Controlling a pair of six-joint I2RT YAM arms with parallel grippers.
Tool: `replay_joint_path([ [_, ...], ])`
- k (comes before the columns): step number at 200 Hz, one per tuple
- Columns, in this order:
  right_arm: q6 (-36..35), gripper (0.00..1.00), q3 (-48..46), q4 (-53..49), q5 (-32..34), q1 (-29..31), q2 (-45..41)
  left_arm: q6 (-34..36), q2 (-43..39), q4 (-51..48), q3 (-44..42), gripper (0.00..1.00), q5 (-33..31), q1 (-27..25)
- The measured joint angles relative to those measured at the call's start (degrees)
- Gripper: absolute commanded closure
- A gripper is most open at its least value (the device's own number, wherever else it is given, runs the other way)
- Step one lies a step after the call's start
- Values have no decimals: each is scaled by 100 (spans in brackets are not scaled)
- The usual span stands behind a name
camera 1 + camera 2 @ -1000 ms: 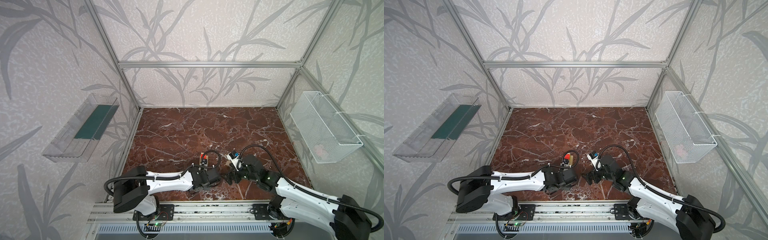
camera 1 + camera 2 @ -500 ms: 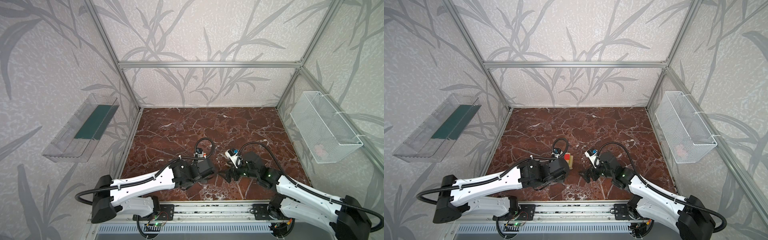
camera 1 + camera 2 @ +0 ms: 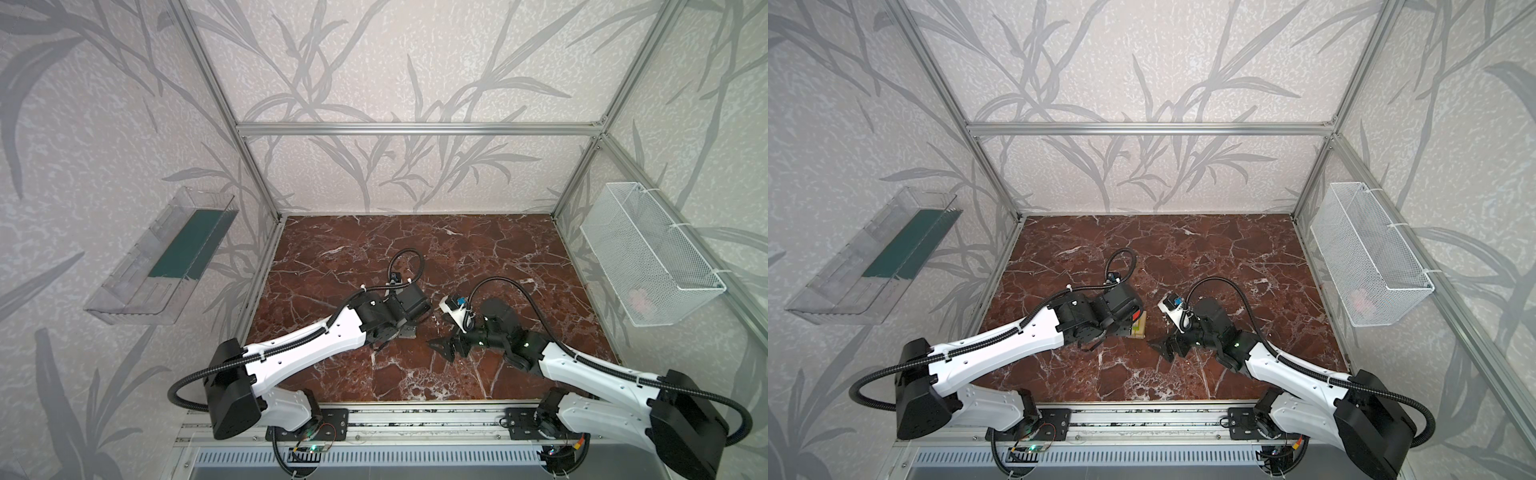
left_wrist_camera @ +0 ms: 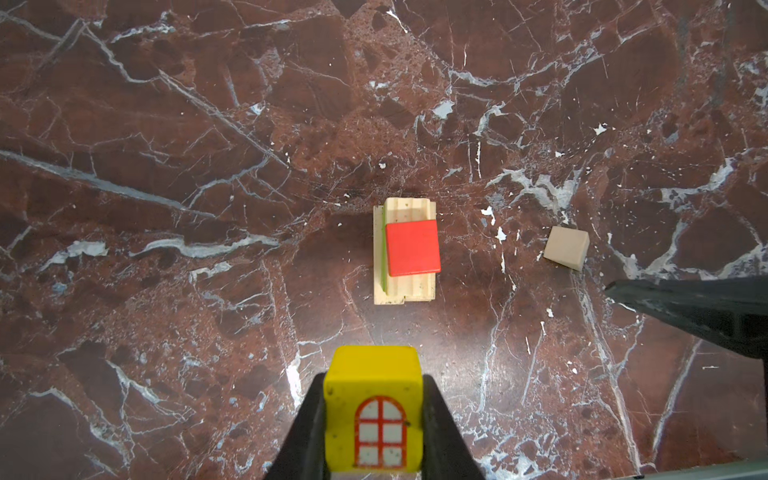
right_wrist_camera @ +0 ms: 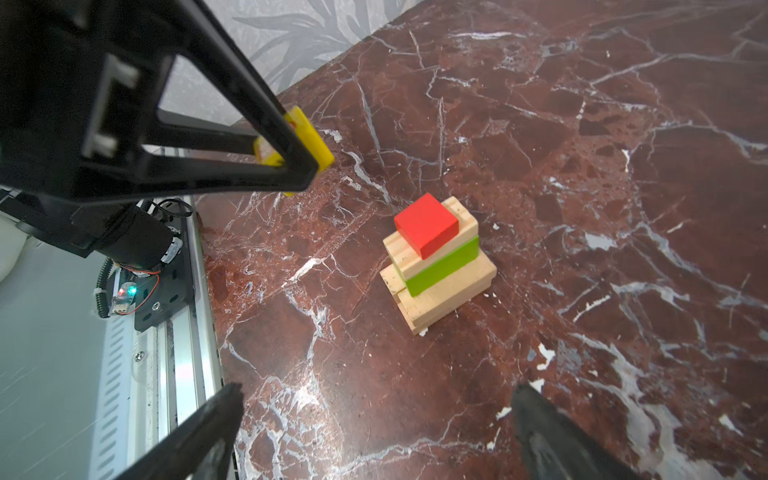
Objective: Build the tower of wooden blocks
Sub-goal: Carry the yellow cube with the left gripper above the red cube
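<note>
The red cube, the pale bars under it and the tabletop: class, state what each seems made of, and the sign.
Red cube: likely wood under smooth opaque red paint; no grain shows. Pale bars: bare wood; grain lines visible. Tabletop: looks like red-brown marble with white veins, possibly a print.

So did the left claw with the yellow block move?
Yes. In both top views the left claw, holding the yellow cube, went away from the front rail toward the back wall.
</note>
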Motion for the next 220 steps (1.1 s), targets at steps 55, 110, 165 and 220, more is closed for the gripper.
replay_joint_path([
  [55,-68,1,-131,299,4,0,153,251,636,254,341,96,199,334],
  [110,-61,1,-216,431,179,-35,48,417,1139,275,590,95,356,496],
  [165,-22,1,-227,426,393,-92,-33,463,1624,129,977,93,455,540],
  [220,11,1,-271,424,492,-197,-212,463,1749,-52,1093,91,505,560],
])
